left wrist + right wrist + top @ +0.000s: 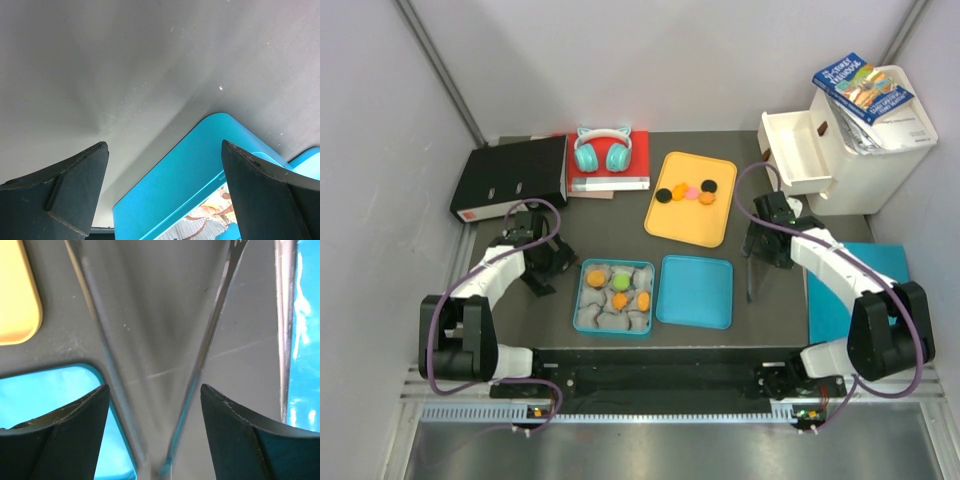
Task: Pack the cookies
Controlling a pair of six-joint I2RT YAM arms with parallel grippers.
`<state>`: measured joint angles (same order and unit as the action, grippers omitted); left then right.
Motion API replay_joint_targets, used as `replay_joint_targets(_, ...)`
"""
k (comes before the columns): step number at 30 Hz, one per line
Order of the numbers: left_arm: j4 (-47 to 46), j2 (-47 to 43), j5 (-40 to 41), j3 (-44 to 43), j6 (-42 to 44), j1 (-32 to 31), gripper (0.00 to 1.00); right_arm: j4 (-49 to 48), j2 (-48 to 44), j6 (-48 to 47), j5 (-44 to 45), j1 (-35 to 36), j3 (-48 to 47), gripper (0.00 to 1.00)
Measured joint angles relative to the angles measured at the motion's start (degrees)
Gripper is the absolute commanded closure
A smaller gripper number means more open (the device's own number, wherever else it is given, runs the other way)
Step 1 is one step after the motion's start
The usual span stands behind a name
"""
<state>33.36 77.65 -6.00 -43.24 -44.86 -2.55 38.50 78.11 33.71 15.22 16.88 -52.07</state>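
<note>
Step in hand: moving cookies (596,278) from the tray (690,225) into the box (614,263). This step is judged partly done.

1. The left gripper (164,145) hovers just left of the box, jaws fully apart and holding nothing.
2. In the box, grey-white cups (590,318) hold three orange cookies and one green.
3. The lid (695,291) lies flat just right of the box.
4. The tray, behind and right of the box, carries a short row of black, orange and pink cookies.
5. The right gripper (154,387), right of the box beyond the lid, is open over the tongs (217,315). Their arms are spread in a V with nothing between them.

Next move, as judged: grip the tongs, carry them over the tray, straddle one cookie and squeeze. The cookies are small, flat, round discs and likely to slip.
</note>
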Motion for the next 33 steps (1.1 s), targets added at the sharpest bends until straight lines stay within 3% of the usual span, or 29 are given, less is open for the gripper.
replay_joint_targets(10,0.04,-0.02,0.31,0.00,0.00,0.00,0.02,-1.20,0.00,0.00,2.80,-1.07,-0.11,0.25)
replay_joint_targets(14,0.04,-0.02,0.94,0.00,-0.02,0.00,0.02,-5.75,-6.67,-0.52,-1.38,-0.35,3.15,0.27)
replay_joint_targets(18,0.13,-0.07,1.57,-0.02,-0.02,0.00,0.02,-7.56,-14.29,-2.78,-3.41,6.21,4.39,0.30)
replay_joint_targets(23,1.01,-0.46,2.89,-0.72,-0.15,0.00,0.02,-7.15,-10.38,-4.28,-2.14,16.79,2.99,0.35)
replay_joint_targets(33,1.57,-1.05,4.42,-1.75,-0.24,0.04,0.02,-6.01,-8.66,-1.07,0.26,17.94,12.00,0.44)
